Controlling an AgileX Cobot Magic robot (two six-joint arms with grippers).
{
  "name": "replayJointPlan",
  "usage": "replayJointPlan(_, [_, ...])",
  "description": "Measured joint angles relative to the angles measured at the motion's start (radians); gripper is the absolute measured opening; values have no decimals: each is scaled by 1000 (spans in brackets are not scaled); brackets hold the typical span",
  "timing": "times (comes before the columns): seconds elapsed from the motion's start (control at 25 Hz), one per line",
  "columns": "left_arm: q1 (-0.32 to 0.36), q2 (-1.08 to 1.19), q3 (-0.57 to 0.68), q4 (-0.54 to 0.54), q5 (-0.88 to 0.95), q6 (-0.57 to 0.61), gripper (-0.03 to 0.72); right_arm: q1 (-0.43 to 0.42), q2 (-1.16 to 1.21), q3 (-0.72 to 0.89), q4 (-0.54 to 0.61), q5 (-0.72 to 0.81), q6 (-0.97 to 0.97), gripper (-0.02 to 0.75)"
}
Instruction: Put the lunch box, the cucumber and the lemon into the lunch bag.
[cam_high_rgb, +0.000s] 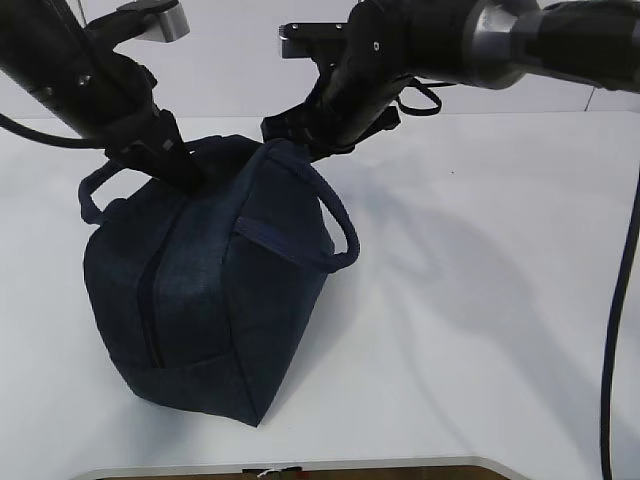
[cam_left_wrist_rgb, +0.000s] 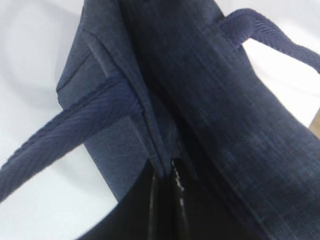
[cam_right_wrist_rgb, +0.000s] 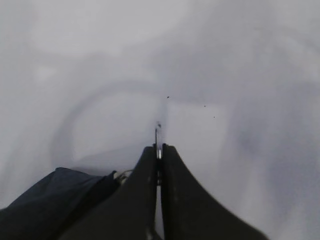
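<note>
The dark navy lunch bag (cam_high_rgb: 210, 300) stands on the white table, its zipper (cam_high_rgb: 153, 300) running down the side facing me and looking closed. My left gripper (cam_high_rgb: 188, 168) is shut on a fold of the bag's fabric at its top end; the left wrist view shows the fabric (cam_left_wrist_rgb: 150, 125) pinched between the gripper's (cam_left_wrist_rgb: 167, 172) black fingers. My right gripper (cam_high_rgb: 292, 140) is at the bag's top right, shut on a thin metal ring pull (cam_right_wrist_rgb: 157, 134) that sticks out past the gripper (cam_right_wrist_rgb: 158, 149). The lunch box, cucumber and lemon are out of view.
One loop handle (cam_high_rgb: 335, 220) hangs off the bag's right side, the other (cam_high_rgb: 92, 190) off its left. White table (cam_high_rgb: 480, 300) spreads to the right and front. The bag's corner (cam_right_wrist_rgb: 45, 200) shows at the lower left of the right wrist view.
</note>
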Motion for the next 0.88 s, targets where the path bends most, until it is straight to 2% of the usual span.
replayJointPlan(0.24, [0,0,0,0,15,0,-14,-12,0,-46,65,83,-48,5])
replayJointPlan(0.6, [0,0,0,0,19,0,-14,-29,26,-65,119,120,-101,5])
replayJointPlan(0.88, [0,0,0,-49,24,-5,-10,-38,26,-79,159,159,-137,5])
